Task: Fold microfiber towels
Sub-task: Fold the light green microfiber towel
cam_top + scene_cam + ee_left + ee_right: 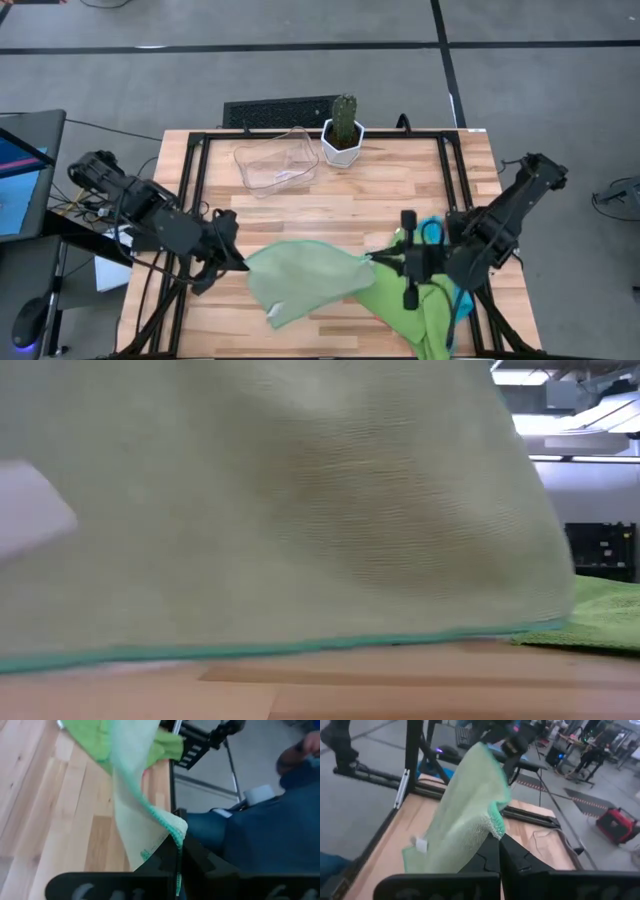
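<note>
Pale green towel (pixel 300 280): stretched between my left pincer (pixel 238 258) and right pincer (pixel 385 258), each clamped on a corner, sagging to the table (pixel 350 195). Risk: thin corner bites; uneven pull could slip one free. Bright green towel (pixel 415 310) under right pincer could snag.

High cam straight down on counter (pixel 330 205); low cam at counter level, nearly against pale green towel (pixel 280 510); wrist cams share it.
</note>
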Controlling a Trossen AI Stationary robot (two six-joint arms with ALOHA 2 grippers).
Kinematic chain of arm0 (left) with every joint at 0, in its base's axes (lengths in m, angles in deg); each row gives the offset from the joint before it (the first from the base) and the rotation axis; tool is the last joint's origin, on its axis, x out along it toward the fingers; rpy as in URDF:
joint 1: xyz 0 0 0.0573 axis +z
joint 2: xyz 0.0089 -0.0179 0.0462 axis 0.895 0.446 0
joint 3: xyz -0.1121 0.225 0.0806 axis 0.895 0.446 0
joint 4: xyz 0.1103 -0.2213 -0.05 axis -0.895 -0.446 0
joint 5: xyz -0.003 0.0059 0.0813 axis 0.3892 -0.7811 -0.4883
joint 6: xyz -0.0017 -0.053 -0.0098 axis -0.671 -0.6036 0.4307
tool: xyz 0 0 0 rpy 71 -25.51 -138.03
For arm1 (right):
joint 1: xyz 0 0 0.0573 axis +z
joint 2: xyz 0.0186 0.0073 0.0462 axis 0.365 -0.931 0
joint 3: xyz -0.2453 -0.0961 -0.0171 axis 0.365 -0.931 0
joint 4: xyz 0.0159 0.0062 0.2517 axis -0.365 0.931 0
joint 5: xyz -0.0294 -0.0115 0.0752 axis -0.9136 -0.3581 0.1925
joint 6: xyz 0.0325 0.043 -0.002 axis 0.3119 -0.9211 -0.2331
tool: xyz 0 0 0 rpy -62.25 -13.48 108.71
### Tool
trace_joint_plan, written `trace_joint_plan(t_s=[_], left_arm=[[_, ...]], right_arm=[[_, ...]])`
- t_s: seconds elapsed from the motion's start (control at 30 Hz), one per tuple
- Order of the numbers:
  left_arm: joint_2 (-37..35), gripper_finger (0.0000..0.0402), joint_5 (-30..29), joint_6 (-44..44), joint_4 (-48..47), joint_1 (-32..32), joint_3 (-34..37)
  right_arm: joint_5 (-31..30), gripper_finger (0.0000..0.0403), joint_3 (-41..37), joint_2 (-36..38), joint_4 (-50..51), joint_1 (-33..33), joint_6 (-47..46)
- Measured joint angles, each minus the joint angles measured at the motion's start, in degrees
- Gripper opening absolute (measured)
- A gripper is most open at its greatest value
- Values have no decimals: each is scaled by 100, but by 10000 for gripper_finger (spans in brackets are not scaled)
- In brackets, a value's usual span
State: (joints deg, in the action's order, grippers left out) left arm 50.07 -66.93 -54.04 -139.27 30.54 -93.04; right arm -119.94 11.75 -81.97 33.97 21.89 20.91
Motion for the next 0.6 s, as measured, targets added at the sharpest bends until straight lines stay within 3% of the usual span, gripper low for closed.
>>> trace_joint_plan(t_s=[0.2,0.47,0.6], left_arm=[[-2,0,3,-109,33,-156,-159],[59,0,62,-610,28,-373,-166],[82,0,-99,-576,-366,-374,-164]], right_arm=[[-51,14,712,-666,80,364,336],[-893,16,1416,-1158,268,819,916],[-1194,15,1416,-1170,869,599,589]])
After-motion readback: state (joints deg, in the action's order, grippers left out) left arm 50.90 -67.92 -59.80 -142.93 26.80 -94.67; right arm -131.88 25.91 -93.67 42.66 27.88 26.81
